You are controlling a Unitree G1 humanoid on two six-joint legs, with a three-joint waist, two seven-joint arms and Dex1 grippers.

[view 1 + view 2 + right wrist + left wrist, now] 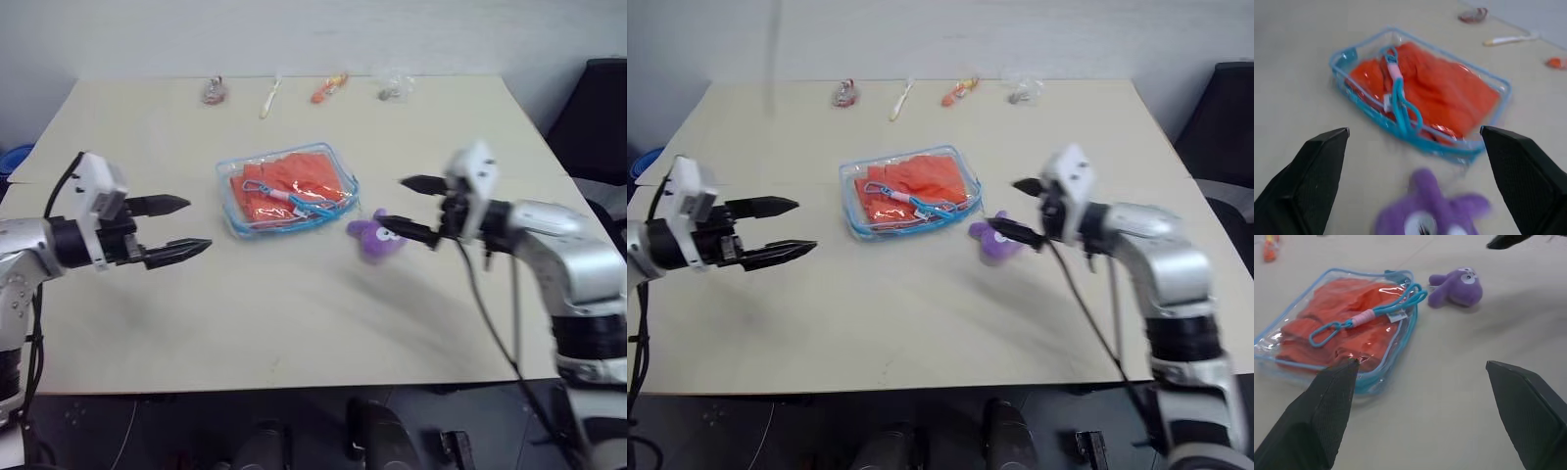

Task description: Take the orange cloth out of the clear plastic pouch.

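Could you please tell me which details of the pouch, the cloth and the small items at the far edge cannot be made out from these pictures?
- Clear plastic pouch: whether its zipper is open or shut; head views too small, and neither wrist view settles it.
- Orange cloth: its folds and full extent, crumpled behind glare on the plastic.
- Four small items at the table's far edge: too small to identify.
- Purple plush toy: blurred, cut off by the edge of the right wrist view.

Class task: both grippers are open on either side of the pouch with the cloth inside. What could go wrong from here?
1. The purple plush toy lies beside the clear plastic pouch, right under the right gripper; it may get knocked or grabbed instead.
2. The blue lanyard lies over the orange cloth; the left gripper could snag it.
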